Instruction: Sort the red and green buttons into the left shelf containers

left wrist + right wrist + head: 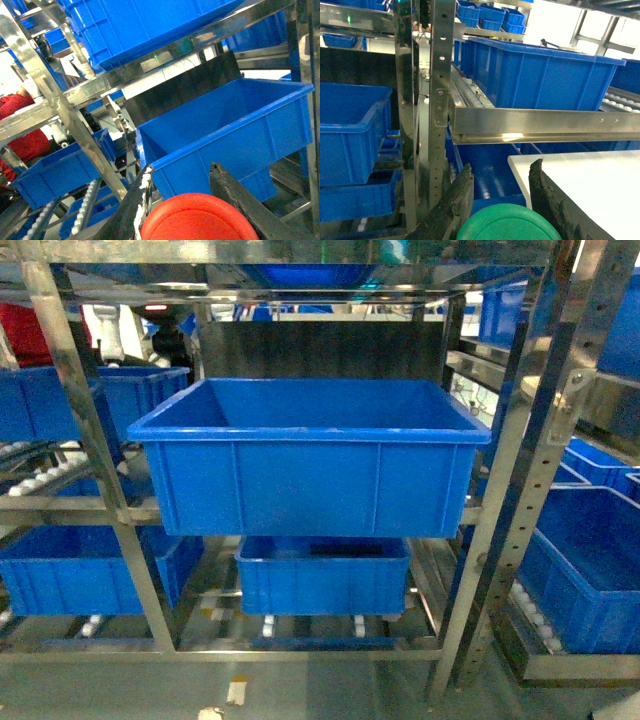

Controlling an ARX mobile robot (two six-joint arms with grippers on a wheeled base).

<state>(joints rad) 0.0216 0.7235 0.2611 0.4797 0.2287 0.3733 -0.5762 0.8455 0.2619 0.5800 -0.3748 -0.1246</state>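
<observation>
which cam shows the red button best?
Left wrist view: the red button fills the bottom edge, its cap between the left gripper jaws. Head view shows none of it. Right wrist view shows only a green button.

- The left gripper [182,200] has two dark, near-black fingers [235,195] with a rough, worn surface.
- Whitish scuffs run along the inner edge of one finger.
- The right gripper [502,200] has matching black fingers [552,200], coarse-textured with ragged edges.
</observation>
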